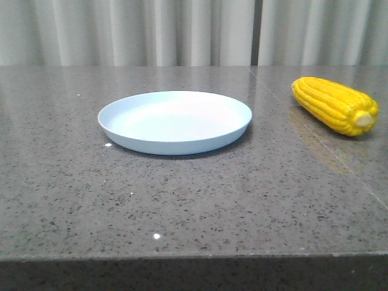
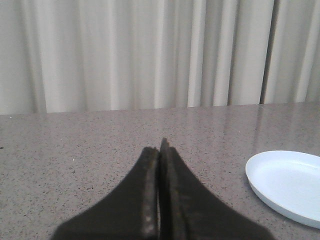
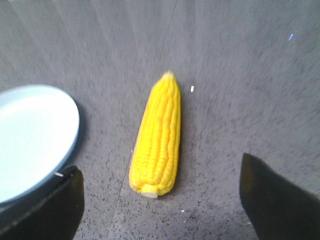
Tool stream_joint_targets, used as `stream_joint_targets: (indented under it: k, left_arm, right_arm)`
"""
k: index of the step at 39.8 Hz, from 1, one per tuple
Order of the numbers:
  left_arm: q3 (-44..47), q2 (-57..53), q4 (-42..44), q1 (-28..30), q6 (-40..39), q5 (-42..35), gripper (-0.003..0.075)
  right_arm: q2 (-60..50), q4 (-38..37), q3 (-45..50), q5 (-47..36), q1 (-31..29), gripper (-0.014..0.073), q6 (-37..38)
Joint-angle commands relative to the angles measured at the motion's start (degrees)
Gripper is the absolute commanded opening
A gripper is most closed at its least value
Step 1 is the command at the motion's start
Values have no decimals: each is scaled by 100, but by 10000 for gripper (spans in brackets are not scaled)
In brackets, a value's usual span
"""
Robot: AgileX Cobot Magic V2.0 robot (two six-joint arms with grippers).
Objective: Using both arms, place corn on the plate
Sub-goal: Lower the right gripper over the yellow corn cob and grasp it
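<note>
plate cropped; right hand fingertips in view

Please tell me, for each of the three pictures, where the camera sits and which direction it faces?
Front view: sits low at the table's near edge, faces forward over the table to the plate, the corn and the curtain; no part of the robot shows.
Left wrist view: sits on the left arm, looks level across the table toward the curtain; the shut left hand shows.
Right wrist view: sits on the right arm, looks down on the corn; the open right hand shows.
All three views share the plate; front and right wrist views share the corn.
</note>
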Motion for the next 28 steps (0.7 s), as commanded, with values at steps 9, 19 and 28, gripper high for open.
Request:
stream_joint_targets:
  k: [9, 19, 28]
  left_arm:
    - [-148, 73, -16, -15, -70, -430, -20]
    - [-148, 73, -16, -15, -70, -430, -20]
    - [-148, 73, -16, -15, -70, -430, -20]
  right_arm:
    - [2196, 115, -1338, 171, 5, 645, -43]
    - [3342, 120, -1972, 144, 343, 645, -43]
    - [3798, 120, -2138, 152, 338, 573, -43]
